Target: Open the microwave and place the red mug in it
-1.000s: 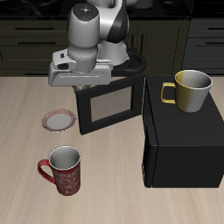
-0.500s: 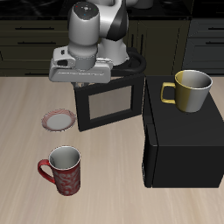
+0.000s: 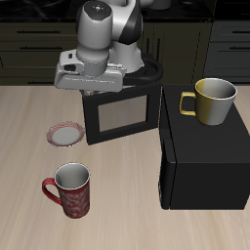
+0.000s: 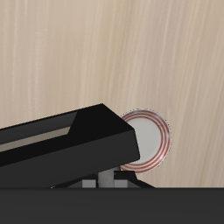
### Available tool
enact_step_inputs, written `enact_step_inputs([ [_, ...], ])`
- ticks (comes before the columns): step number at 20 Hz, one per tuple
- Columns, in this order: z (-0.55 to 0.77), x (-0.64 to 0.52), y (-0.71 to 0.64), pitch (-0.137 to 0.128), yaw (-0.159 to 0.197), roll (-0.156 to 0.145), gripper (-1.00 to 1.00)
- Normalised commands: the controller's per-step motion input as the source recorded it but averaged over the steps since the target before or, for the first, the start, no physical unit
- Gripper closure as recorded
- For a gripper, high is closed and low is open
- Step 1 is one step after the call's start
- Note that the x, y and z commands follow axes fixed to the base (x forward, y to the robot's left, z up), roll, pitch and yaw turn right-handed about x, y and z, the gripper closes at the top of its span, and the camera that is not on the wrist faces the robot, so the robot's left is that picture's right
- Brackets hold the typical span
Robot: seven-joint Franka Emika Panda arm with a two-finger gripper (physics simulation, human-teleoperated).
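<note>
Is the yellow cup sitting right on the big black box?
Touching. The exterior view shows the yellow mug standing upright with its base on the microwave's flat top, no gap beneath it.

Simulated domestic kitchen with a robot arm at a pale wood-grain worktop [image 3: 127, 220].

Dark cabinet fronts with slim bar pulls [image 3: 29, 44] line the back wall. On the worktop stands a black microwave [image 3: 205, 161], its windowed door swung wide open. Ordinary tableware completes the setting: a yellow mug [image 3: 210, 101] on top of the oven, a red mug [image 3: 70, 189], and a small red-rimmed plate [image 3: 65, 134].
</note>
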Motion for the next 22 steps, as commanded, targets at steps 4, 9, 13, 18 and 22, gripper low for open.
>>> enact_step_inputs([
  [4,-0.21,-0.24,-0.16,0.003,-0.031,-0.032,1.0],
  [9,-0.11,-0.3,-0.13,-0.011,-0.042,-0.038,1.0],
  [13,-0.14,-0.28,-0.13,-0.002,-0.007,-0.034,1.0],
  [18,-0.12,-0.22,-0.14,0.019,-0.022,-0.037,1.0],
  [22,-0.16,-0.23,-0.1,0.031,-0.029,-0.021,1.0],
])
